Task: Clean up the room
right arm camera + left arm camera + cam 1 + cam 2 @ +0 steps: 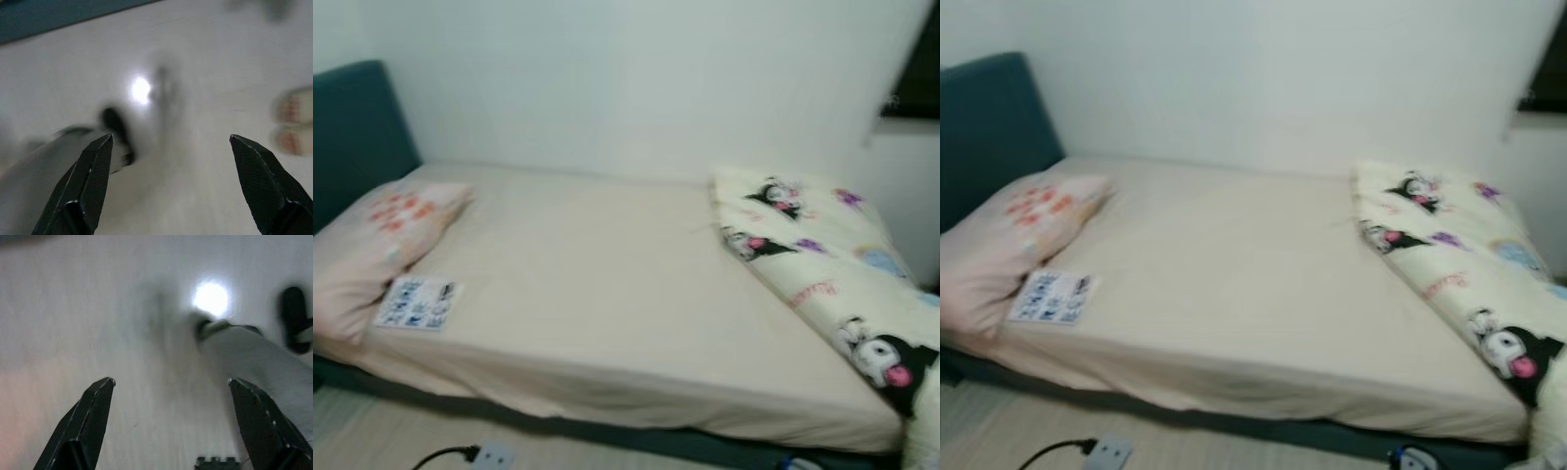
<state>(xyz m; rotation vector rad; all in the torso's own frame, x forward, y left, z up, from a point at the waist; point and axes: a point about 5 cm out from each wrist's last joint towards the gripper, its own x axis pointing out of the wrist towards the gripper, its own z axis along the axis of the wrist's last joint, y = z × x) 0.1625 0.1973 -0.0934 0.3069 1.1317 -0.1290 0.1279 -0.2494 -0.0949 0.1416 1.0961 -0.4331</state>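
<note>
A bed (607, 294) with a cream sheet stands before me against a white wall. A pink pillow (372, 245) with orange marks lies at its left end, by the dark teal headboard (352, 127). A small printed booklet (416, 302) rests on the sheet beside the pillow. A folded cream blanket (832, 274) with cartoon figures lies along the right end. My left gripper (171, 387) hangs open above pale floor. My right gripper (171, 144) also hangs open above the floor, nothing between its fingers.
A white power strip (491, 455) with a black cable lies on the floor at the bed's front left. A dark window edge (915, 88) is at the upper right. Pale slippers (293, 122) show on the floor in the right wrist view.
</note>
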